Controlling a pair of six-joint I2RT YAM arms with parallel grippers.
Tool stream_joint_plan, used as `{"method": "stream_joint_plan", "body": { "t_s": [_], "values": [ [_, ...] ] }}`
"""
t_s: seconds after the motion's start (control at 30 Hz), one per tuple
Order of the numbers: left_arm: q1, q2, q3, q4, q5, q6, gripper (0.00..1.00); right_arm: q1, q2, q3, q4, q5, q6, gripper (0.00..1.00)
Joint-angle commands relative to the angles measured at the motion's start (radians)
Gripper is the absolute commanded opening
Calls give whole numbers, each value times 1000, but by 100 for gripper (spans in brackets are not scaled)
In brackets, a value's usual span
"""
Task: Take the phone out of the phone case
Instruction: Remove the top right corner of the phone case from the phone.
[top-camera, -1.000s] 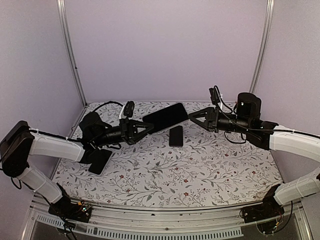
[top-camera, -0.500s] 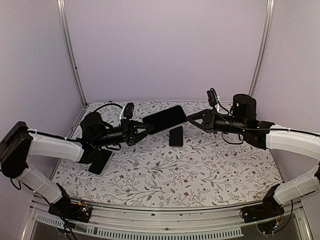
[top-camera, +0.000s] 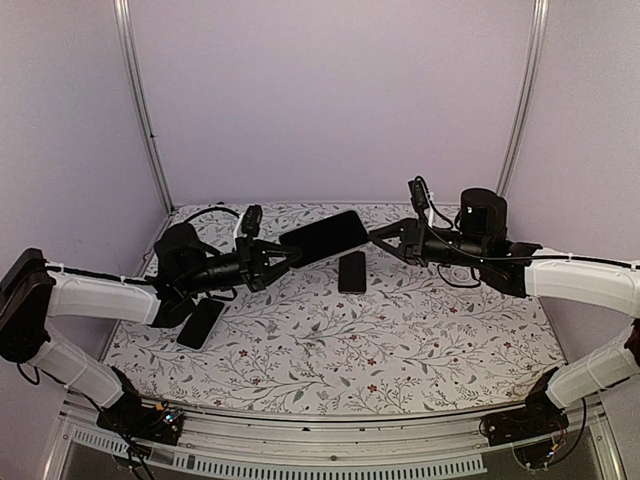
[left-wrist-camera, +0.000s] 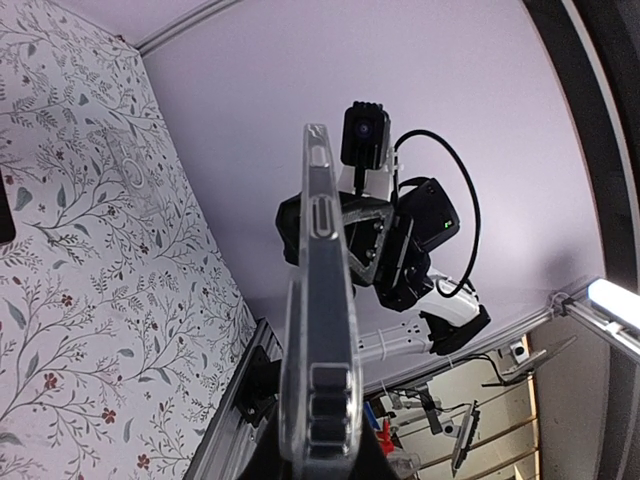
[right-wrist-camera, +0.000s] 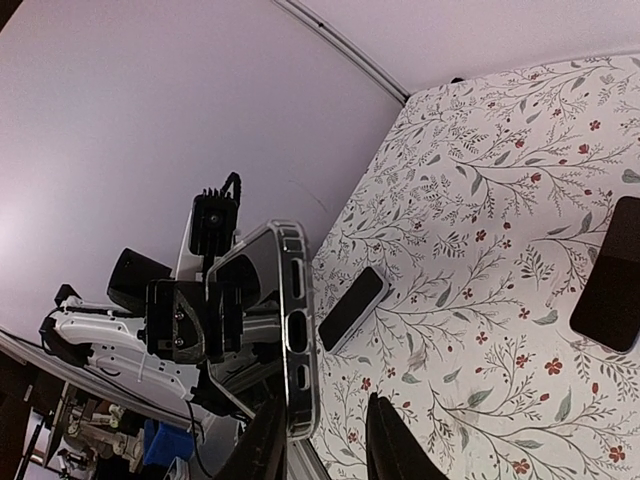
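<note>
Over the floral table (top-camera: 420, 350), both arms reach inward and meet above its far half. The left gripper (top-camera: 285, 258) is clamped tight on the near end of the phone case (left-wrist-camera: 318, 300), holding it and the phone (top-camera: 322, 236) inside it clear of the cloth. The right gripper (right-wrist-camera: 322, 440) is partly open, and the case's far corner sits between its fingers (right-wrist-camera: 262, 445). Whether they touch it cannot be told. A spare black phone (top-camera: 352, 271) lies just below, and a second black phone (top-camera: 200, 322) lies at the left.
</note>
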Motion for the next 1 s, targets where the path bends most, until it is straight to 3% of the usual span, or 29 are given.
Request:
{"method": "stream_joint_plan", "body": {
  "t_s": [0.0, 0.7, 0.97],
  "values": [
    [24, -98, 24, 184, 41, 3, 0, -3, 34, -16, -53, 9, 0, 29],
    [52, -147, 30, 208, 116, -6, 0, -2, 63, -40, -17, -35, 24, 31],
    [72, -142, -6, 312, 110, -75, 0, 2, 68, -37, -16, -52, 20, 32]
  ]
}}
